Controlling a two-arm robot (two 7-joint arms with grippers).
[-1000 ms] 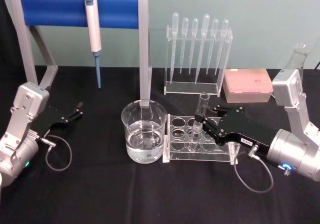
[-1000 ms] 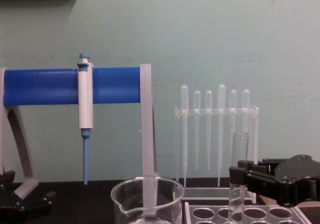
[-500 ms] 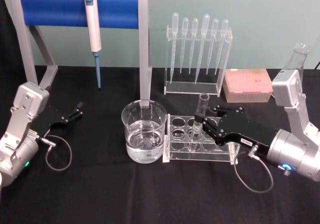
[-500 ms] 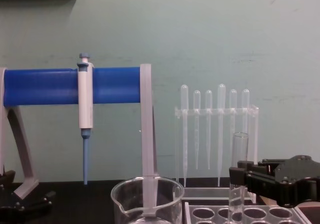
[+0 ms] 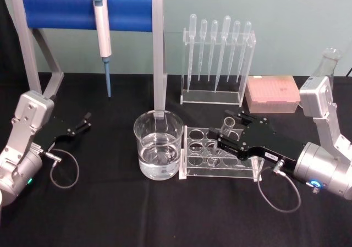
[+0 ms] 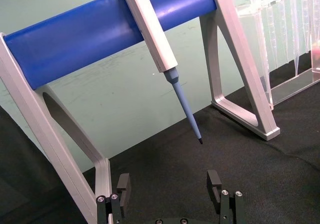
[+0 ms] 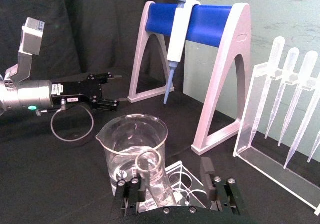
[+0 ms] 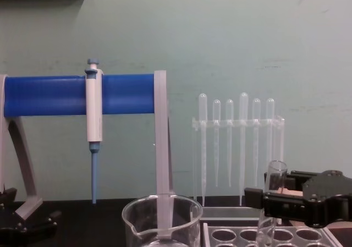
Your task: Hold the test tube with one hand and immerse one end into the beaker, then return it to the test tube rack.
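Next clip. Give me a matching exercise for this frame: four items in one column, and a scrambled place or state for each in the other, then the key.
Items:
1. test tube
2. beaker
3. pipettor
4. left gripper

Places or states:
A. hangs on the blue bar of the stand
B. sits on the black table, part full of clear liquid
C. tilted in the rack between the right gripper's fingers
D. open and idle, off to the beaker's left

Pairs: 1-C, 2-B, 3-A, 4-D
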